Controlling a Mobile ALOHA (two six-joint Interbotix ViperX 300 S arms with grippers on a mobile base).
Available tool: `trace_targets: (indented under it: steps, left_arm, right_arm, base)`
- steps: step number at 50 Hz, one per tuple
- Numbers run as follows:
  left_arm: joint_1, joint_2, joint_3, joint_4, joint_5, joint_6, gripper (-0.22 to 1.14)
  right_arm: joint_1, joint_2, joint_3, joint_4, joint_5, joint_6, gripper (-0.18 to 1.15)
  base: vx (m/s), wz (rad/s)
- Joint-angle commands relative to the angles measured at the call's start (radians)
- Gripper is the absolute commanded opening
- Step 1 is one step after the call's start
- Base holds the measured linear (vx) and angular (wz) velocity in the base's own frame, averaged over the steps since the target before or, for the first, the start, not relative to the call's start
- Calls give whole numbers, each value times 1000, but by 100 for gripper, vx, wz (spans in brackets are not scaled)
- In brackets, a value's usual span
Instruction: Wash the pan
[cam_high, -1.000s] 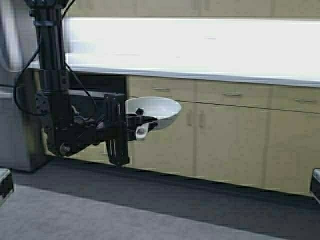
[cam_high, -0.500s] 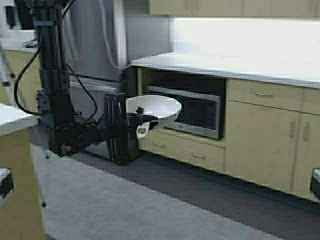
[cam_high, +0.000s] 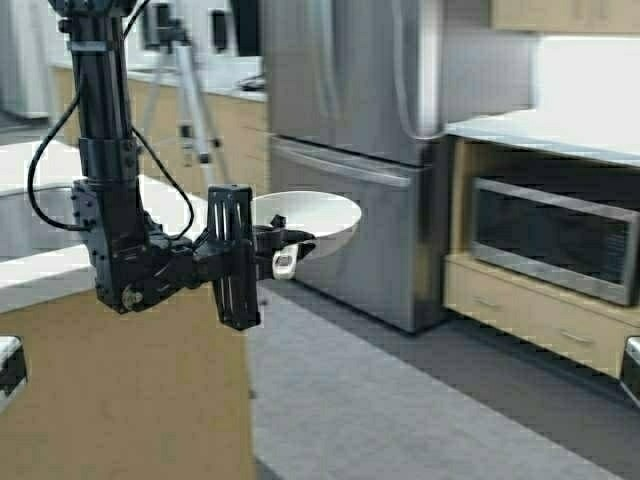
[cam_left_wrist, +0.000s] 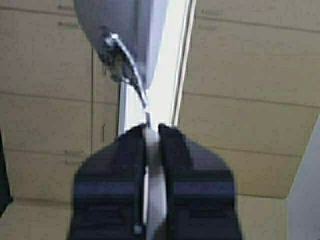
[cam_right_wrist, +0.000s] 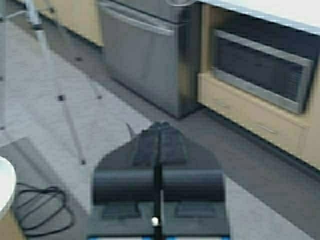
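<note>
Stainless steel is filling the background: a tall refrigerator (cam_high: 350, 150) is standing on grey flooring (cam_high: 400, 400) beside tan lower cabinets housing a built-in microwave (cam_high: 555, 235), with a pale countertop (cam_high: 40, 265) at the robot's left and a tripod (cam_high: 190, 100) beyond it. The left gripper (cam_high: 285, 248) is holding the cream pan (cam_high: 310, 222) aloft in front of the refrigerator, its fingers (cam_left_wrist: 115, 175) pinching the short handle. The right gripper (cam_right_wrist: 159, 150) is hanging over the floor, pressed closed and carrying nothing.
</note>
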Motion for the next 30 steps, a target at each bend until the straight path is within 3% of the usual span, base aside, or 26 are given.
trace_targets:
  steps: [1, 30]
  left_arm:
    - [0, -66, -15, 3, -20, 3, 2]
    - [2, -83, -11, 5, -11, -12, 2]
  right_arm:
    - [2, -2, -11, -2, -5, 2, 6]
    - [2, -95, -2, 0, -5, 15, 6]
  base:
    - [10, 49]
    - [12, 58]
